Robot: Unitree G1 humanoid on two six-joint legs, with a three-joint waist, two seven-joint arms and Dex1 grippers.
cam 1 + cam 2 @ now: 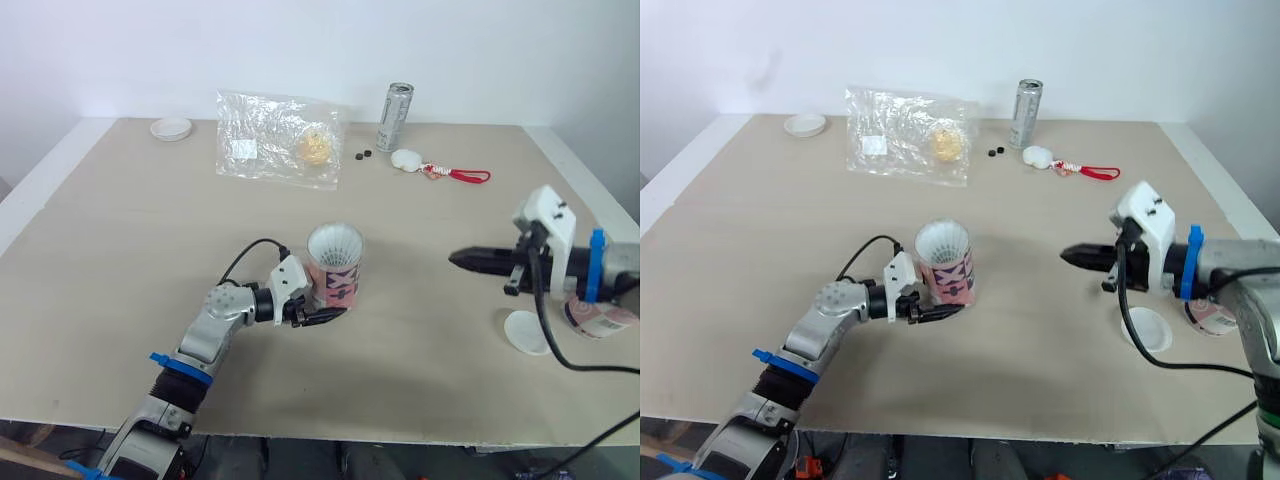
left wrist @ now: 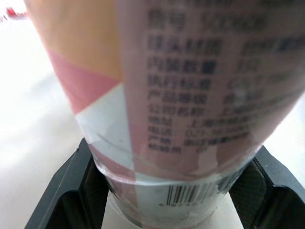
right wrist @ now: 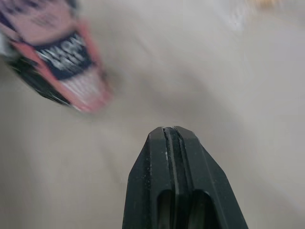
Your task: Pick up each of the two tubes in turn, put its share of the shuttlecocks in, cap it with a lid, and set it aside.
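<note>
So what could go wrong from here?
The left fingers clamp the tube near its base, so it may tip when lifted. The right arm's cable hangs over the lid and could drag it away.

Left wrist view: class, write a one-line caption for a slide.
Left claw closed around the lower part of a pink-and-white tube, printed label and barcode facing the camera.
</note>
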